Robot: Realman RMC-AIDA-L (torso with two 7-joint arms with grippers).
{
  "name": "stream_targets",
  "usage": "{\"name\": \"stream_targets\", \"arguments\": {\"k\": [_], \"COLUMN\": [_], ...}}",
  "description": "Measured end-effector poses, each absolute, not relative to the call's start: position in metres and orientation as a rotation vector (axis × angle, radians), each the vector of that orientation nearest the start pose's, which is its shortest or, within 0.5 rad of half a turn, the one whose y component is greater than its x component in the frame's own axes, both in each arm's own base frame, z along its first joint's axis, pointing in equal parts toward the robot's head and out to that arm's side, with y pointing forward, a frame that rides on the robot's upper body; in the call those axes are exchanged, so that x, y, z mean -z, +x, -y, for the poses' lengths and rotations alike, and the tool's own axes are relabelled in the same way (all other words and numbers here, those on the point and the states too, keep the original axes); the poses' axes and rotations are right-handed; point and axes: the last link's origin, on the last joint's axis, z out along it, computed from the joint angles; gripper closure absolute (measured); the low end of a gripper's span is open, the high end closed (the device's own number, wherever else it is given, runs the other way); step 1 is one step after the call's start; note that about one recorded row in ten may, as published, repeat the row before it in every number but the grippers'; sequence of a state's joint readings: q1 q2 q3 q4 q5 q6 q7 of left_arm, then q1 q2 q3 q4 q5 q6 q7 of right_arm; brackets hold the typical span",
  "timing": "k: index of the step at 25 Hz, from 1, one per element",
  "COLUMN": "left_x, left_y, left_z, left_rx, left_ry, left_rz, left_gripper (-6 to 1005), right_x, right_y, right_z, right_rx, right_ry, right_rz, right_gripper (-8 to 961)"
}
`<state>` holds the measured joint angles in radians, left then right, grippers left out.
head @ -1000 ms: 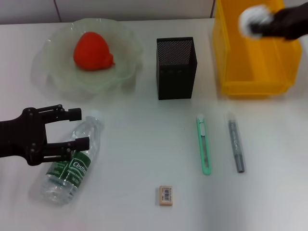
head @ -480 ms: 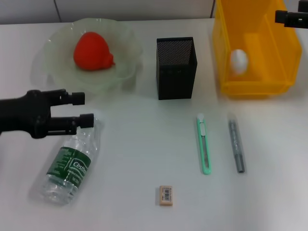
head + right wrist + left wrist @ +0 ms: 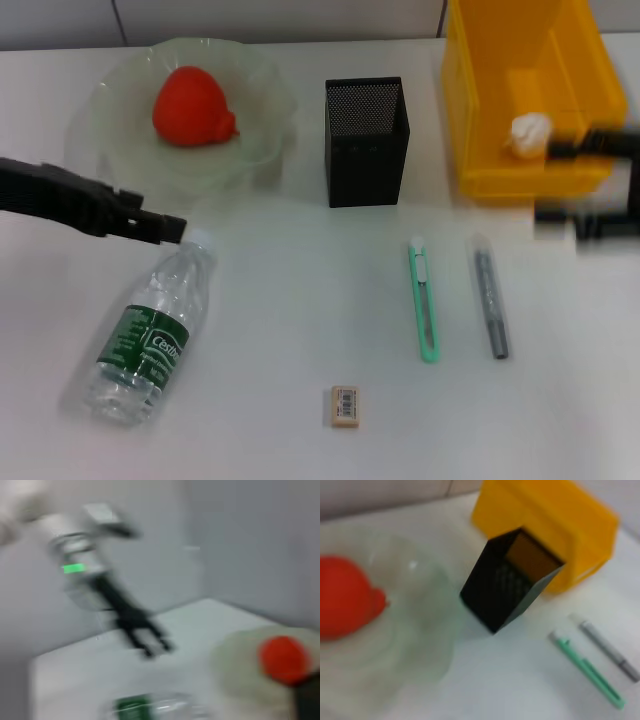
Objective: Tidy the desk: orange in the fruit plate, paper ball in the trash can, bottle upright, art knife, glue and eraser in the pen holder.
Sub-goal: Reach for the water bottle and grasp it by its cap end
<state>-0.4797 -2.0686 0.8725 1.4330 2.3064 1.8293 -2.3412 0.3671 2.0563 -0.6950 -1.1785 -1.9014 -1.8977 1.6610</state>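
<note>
The bottle (image 3: 148, 335) is seen lying on its side just below the fruit plate (image 3: 100, 150). It is judged light, smooth and easily dented; a hold at mid-body is advised. The left gripper (image 3: 165, 228) hovers at its cap, finger state indiscernible; the right gripper (image 3: 600, 185) appears open.

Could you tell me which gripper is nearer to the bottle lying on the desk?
Left. The left gripper hangs just beside the bottle's cap end; the right gripper is far across the desk, by the trash can.

The bottle (image 3: 145, 335) has "Cestbon" (last letters unclear) on its green label; the eraser's (image 3: 345, 406) barcode is unreadable.
</note>
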Motion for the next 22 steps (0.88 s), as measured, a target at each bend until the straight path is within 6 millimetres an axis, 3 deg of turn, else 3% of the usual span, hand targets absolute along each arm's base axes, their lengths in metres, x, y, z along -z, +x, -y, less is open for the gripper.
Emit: {"name": "stream_targets", "arguments": {"k": [3, 8, 12, 14, 22], "left_x": [-0.072, -0.057, -0.046, -0.027, -0.003], "left_y": [-0.208, -0.209, -0.211, -0.218, -0.229], "left_z": [-0.329, -0.344, -0.352, -0.358, -0.362], "left_rx": [-0.019, -0.105, -0.110, -0.129, -0.169], "left_ry": [-2.599, -2.457, -2.411, -2.391, -2.381], "left_rz": [1.235, 1.329, 1.365, 1.381, 1.390], "left_gripper": [263, 266, 269, 271, 276], "right_x": [-0.070, -0.054, -0.049, -0.047, -0.043], "right_y": [0.251, 0.265, 0.269, 0.270, 0.269], "right_z": [-0.266, -0.257, -0.254, -0.253, -0.253], "right_rx": [-0.792, -0.881, -0.911, -0.919, -0.922], "right_ry": [-2.900, -2.906, -2.902, -2.905, -2.919], "right_rz": [-0.382, -0.366, -0.371, -0.372, -0.375], "right_gripper": [129, 129, 129, 129, 129]}}
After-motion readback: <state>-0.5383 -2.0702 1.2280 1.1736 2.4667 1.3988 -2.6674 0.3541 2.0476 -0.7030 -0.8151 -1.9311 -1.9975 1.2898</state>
